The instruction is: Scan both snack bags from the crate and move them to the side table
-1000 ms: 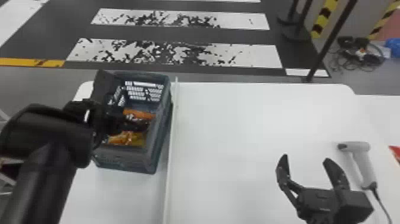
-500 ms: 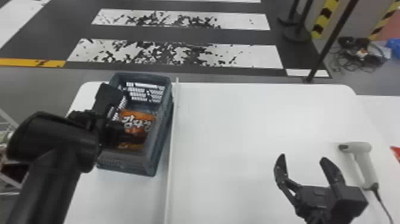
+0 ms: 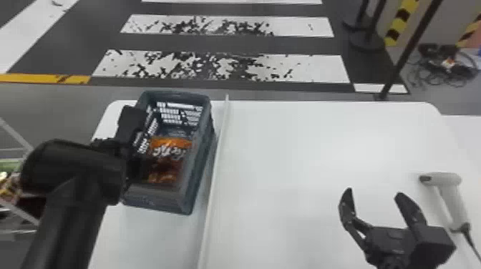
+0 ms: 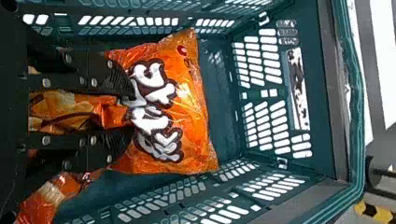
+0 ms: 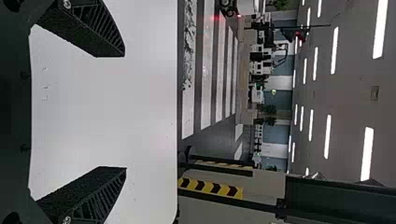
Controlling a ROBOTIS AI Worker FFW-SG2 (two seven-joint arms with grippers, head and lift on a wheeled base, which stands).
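In the head view, my left gripper [image 3: 143, 164] is down inside the crate [image 3: 204, 146], at an orange snack bag [image 3: 171, 143]. The left wrist view has that snack bag [image 4: 187, 102] lettered side toward the camera, its near end crumpled between the fingers of my left gripper [image 4: 128, 116], which is shut on it. More orange and yellow wrapping shows behind the fingers, and a second snack bag [image 4: 46, 200] is partly visible beside them. My right gripper [image 3: 374, 193] stands open over the table near the scanner [image 3: 447, 193]; its spread fingers flank nothing in the right wrist view [image 5: 125, 112].
A thin raised strip [image 3: 214, 171] runs along the white table [image 3: 304, 153] just right of the crate. The scanner's cable trails off at the right edge. Beyond the table are black posts and a floor with white stripes.
My left gripper has moved down into the crate, and the orange bag's lettering, mostly covered a second ago, now shows. The right gripper has moved slightly.
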